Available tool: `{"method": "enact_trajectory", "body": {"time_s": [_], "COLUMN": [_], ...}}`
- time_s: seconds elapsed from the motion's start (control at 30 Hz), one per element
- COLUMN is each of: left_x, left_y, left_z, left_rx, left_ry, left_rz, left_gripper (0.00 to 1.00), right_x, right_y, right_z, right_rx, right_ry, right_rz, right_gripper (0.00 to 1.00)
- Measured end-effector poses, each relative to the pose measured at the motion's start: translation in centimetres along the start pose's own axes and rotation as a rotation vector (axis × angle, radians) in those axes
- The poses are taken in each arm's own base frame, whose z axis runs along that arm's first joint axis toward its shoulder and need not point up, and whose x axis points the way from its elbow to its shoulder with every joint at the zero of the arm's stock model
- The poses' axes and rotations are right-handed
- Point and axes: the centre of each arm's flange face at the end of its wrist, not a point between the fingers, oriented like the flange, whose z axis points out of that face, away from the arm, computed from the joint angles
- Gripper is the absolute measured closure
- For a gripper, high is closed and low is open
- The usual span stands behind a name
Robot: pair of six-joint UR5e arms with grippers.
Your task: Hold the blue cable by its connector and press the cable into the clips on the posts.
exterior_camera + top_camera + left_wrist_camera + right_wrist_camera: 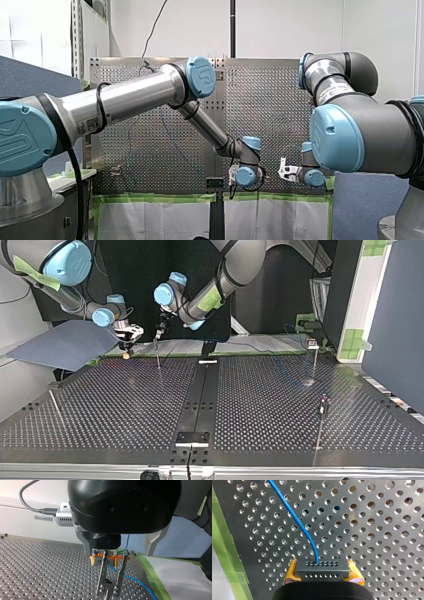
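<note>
Blue cable (297, 522) is thin, light and limp, so expect it to sag and bend rather than push. I judge its black connector (322, 570) to be the only stiff part, and the right place for you to hold it. The right gripper (323, 576) is clenched on that connector, with a yellow pad (355, 576) on each short end.

The connector hangs just beside the post (158, 357), on the right arm's side of it, close over the table (374, 530). Its long axis lies across the pads. The cable leaves the middle of its face, pointing away from the gripper, then curves and runs on past the post along the table.

The left gripper (108, 591) stands right at the post. You cannot tell whether it is clenched or released, but the cable is not seated on the post yet. The other posts (315, 362) stand well apart from this one.
</note>
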Motion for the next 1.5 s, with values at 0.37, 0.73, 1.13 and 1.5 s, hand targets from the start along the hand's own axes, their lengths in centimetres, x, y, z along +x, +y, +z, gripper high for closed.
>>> {"method": "enact_trajectory", "body": {"time_s": [0.37,0.73,1.13,1.5], "left_x": [0.13,0.13,0.12,0.17], "left_y": [0.05,0.07,0.11,0.16], "left_z": [-0.13,-0.15,-0.15,-0.20], "left_rx": [-0.004,-0.006,-0.010,-0.014], "left_ry": [0.010,0.011,0.011,0.016], "left_rz": [0.004,0.006,0.006,0.013], "left_gripper": [0.00,0.00,0.00,0.00], "right_x": [0.00,-0.13,-0.19,-0.31], "right_y": [-0.02,0.09,0.00,-0.03], "right_z": [0.02,-0.02,-0.01,-0.04], "right_rx": [-0.004,-0.015,-0.012,-0.011], "right_ry": [0.000,0.000,-0.001,-0.003], "right_rz": [0.000,0.001,0.000,0.001], "right_gripper": [1.00,1.00,1.00,1.00]}}
